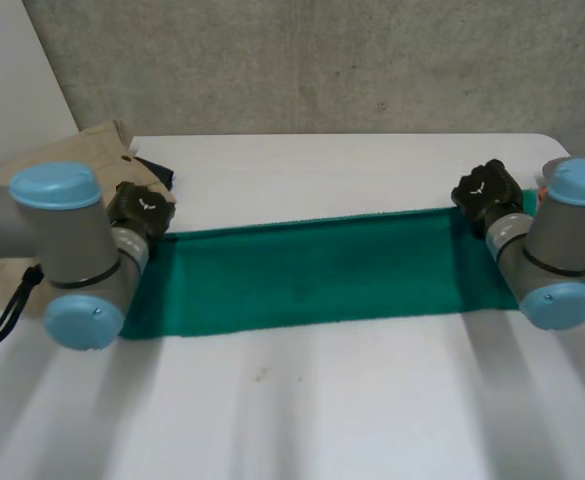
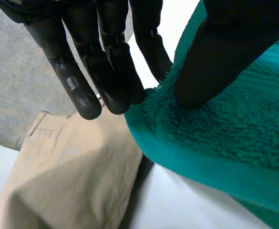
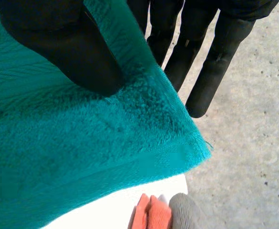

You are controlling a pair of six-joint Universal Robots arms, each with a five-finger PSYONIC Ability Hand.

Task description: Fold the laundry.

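Stretching a green towel [image 1: 312,275] left to right across the middle of the white table [image 1: 352,410], one short end at each arm. Pinching its far left corner in the left hand [image 1: 140,208]: from the left wrist, thumb pressed down on the towel [image 2: 225,138], straight fingers [image 2: 110,62] under and past the hem, closed on the cloth. Gripping the far right corner in the right hand [image 1: 487,192] the same way: from the right wrist, thumb [image 3: 72,52] on top of the towel [image 3: 72,157], fingers behind its edge. Lying at the table's far left, just beyond the towel's left end, a beige garment [image 1: 92,150], with a dark garment [image 1: 157,172] beside it. Peeking out past the right corner, something orange [image 3: 151,214] touching something grey [image 3: 182,212], too little in view to identify.
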